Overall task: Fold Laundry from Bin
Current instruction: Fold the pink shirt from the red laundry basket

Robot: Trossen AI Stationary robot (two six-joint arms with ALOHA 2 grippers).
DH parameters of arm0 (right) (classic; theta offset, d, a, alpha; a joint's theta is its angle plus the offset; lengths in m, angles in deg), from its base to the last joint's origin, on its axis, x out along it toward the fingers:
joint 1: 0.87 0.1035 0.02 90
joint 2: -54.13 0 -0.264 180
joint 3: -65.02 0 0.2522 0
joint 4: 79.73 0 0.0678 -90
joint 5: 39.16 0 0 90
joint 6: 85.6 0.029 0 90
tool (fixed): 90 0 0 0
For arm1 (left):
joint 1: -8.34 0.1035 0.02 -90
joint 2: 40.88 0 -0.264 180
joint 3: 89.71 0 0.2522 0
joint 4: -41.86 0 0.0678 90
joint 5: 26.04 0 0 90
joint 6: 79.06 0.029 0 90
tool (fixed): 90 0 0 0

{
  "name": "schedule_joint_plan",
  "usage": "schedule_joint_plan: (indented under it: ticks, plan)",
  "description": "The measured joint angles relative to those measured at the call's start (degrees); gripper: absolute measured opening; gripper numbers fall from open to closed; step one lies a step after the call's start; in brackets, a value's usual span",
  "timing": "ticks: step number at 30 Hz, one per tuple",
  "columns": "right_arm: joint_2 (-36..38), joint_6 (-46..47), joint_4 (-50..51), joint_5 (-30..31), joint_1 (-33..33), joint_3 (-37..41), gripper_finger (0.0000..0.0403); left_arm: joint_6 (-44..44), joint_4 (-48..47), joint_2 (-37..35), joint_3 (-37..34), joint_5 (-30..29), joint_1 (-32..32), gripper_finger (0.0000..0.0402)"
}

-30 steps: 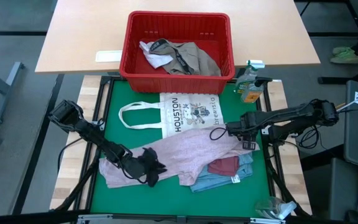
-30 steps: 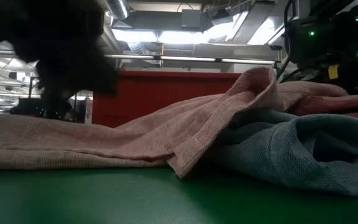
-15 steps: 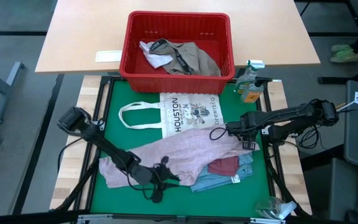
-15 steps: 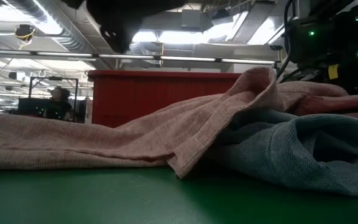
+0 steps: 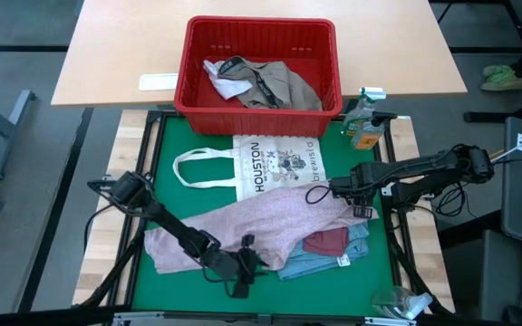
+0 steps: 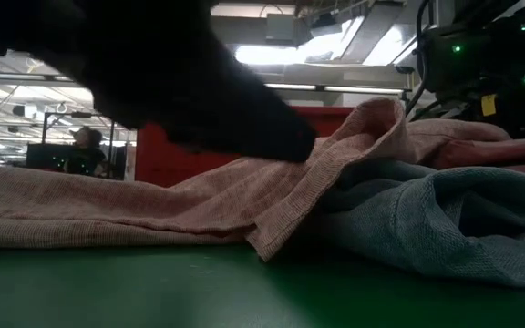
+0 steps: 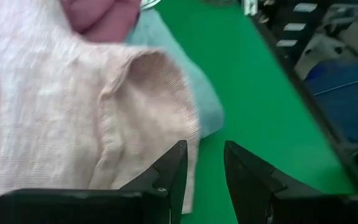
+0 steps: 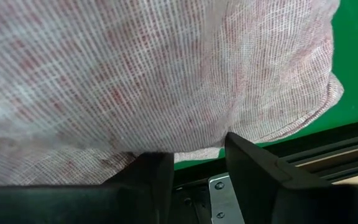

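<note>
A pale pink garment [image 5: 261, 222] lies spread on the green mat, over a light blue piece [image 5: 320, 264] and a maroon piece [image 5: 326, 240]. My left gripper [image 5: 243, 264] is open at the pink garment's near edge [image 7: 188, 134], one finger over the hem and one over the mat. In the low view it is the dark mass [image 6: 199, 91] above the cloth. My right gripper [image 5: 336, 188] is open at the garment's far right corner [image 8: 197, 149]. The red bin [image 5: 261, 20] at the far side holds white and khaki-grey pieces [image 5: 265, 81]. My left gripper comes slanting down at the pink garment's near hem [image 7: 191, 155]; I cannot tell whether it touches the cloth. My right gripper points steeply down from the table's right side at the pink garment's corner hem [image 8: 191, 152]; I cannot tell whether its fingers touch it.
A white tote bag printed "HOUSTON" [image 5: 275, 163] lies flat between the bin and the pink garment. A spray bottle [image 5: 365, 122] stands at the mat's far right corner. Bare green mat [image 5: 188, 290] shows along the near edge.
My left gripper has gone toward the table's right edge and near edge across the pink garment, rising first and then coming down at the garment's near hem. The garments have not moved.
</note>
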Motion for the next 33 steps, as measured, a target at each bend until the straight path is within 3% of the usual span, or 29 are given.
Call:
schedule_joint_plan:
  ticks: [11, 18, 24, 33]
  plan:
    - [0.0, 0.0, 0.0, 0.0, 0.0, 0.0, 0.0143, -0.6, -3.7, 0.4, 0.0, -1.1, 0.7, 0.0101]
    - [0.0, 0.0, 0.0, -0.1, 0.0, 0.0, 0.0143, -6.2, -4.9, 0.4, 0.0, -1.1, 2.0, 0.0101]
    - [0.0, 0.0, 0.0, -0.1, 0.0, 0.0, 0.0143, -6.6, -4.8, 0.4, 0.0, 2.3, 3.3, 0.0101]
    - [0.0, 0.0, 0.0, -0.1, 0.0, 0.0, 0.0143, -6.6, -4.6, 0.4, 0.0, 1.7, 3.3, 0.0101]
